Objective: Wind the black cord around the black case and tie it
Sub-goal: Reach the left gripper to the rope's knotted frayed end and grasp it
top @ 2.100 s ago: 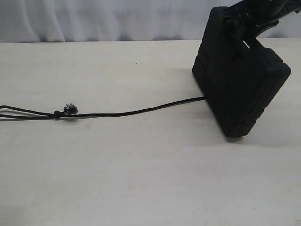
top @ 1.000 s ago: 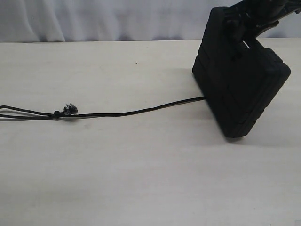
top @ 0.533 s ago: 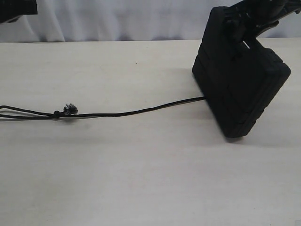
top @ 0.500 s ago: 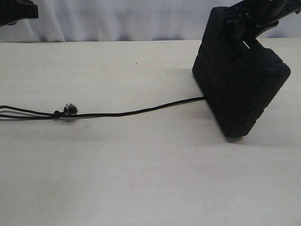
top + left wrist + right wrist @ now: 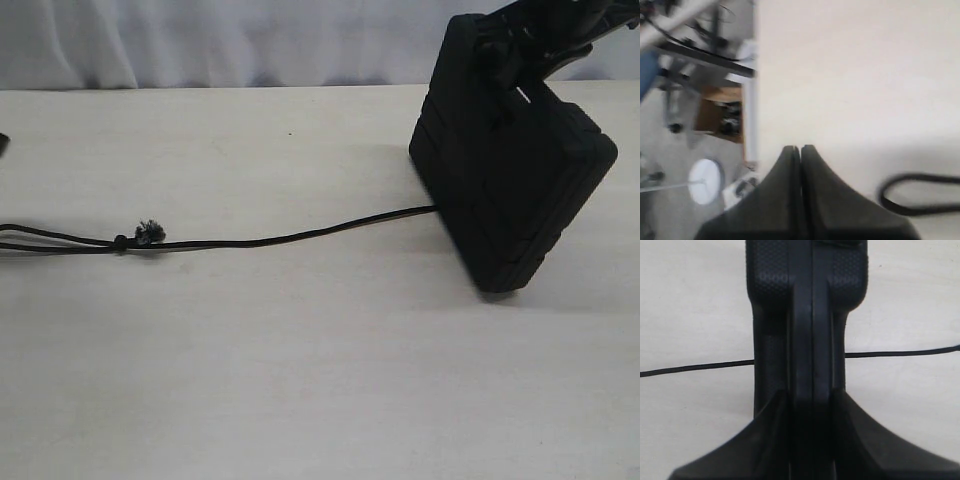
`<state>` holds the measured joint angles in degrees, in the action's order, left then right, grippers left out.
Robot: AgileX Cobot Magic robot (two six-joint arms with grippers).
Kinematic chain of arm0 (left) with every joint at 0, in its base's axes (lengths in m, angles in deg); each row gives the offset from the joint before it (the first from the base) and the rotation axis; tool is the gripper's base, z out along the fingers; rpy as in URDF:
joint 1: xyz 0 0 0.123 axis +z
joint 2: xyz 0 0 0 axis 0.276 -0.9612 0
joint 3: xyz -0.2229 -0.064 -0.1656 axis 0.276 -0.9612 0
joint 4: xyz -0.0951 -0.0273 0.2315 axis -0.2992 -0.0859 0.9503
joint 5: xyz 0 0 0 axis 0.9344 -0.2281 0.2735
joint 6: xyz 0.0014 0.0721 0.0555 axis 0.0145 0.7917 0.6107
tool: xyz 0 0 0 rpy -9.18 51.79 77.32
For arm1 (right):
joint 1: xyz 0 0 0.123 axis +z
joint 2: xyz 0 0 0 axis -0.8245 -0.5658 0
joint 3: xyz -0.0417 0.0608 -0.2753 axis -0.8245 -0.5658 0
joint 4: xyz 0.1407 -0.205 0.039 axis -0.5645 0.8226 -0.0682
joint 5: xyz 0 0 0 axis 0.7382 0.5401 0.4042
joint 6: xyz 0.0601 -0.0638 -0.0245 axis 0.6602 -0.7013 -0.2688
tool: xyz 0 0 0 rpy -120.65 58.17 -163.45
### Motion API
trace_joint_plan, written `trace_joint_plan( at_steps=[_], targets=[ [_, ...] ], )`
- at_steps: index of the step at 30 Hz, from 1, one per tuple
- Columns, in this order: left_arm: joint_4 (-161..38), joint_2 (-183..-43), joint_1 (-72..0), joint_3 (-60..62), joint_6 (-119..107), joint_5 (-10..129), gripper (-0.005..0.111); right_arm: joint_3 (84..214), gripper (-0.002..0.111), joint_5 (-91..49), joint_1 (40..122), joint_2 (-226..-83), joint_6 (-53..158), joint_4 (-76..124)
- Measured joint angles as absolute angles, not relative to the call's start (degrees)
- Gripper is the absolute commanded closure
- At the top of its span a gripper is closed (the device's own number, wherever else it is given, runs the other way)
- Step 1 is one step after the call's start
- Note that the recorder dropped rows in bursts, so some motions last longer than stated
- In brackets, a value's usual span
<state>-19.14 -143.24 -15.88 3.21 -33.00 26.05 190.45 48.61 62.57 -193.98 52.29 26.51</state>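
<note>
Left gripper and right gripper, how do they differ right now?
The left gripper is shut on nothing; the right gripper is shut on the black case. The left gripper hangs over bare table near its edge, beside a loop of the black cord; the right gripper holds the case upright and tilted, with the cord passing behind or under it. Both are black, with closed jaws.

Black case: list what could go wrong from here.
The black case, held tilted by the right gripper, could pivot or slip. The black cord lies loose past the case's base; pulled, it might slide out rather than wrap. The left gripper is shut near the cord's loop and could nudge it.
</note>
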Motion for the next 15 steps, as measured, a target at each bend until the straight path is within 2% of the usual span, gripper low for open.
trace_joint_plan(
  at_steps=[4, 6, 9, 11, 12, 15],
  targets=[
    [-60.3, -146.05, -15.88, 5.88, 17.39, 20.57, 0.105, 190.42, 0.104, 48.61, 62.57, -193.98, 52.29, 26.38],
    [-75.12, -146.85, -16.11, 6.11, 37.79, 15.24, 0.094, 190.31, 0.104, 48.49, 62.57, -193.98, 52.29, 26.31],
    [-81.69, -147.19, -16.77, 6.25, 51.17, 11.76, 0.069, 190.09, 0.104, 48.4, 62.57, -193.86, 52.29, 26.31],
    [-81.55, -147.48, -17.57, 6.25, 55.68, 11.84, 0.046, 190.06, 0.104, 48.27, 62.57, -193.86, 52.29, 26.31],
    [-81.46, -147.69, -18.07, 6.35, 57.35, 12.24, 0.039, 190.06, 0.104, 48.27, 62.57, -193.86, 52.29, 26.31],
    [-81.21, -149.26, -19.39, 6.37, 63.4, 13.42, 0.037, 190.06, 0.104, 48.27, 62.57, -193.86, 52.29, 26.26]
  ],
)
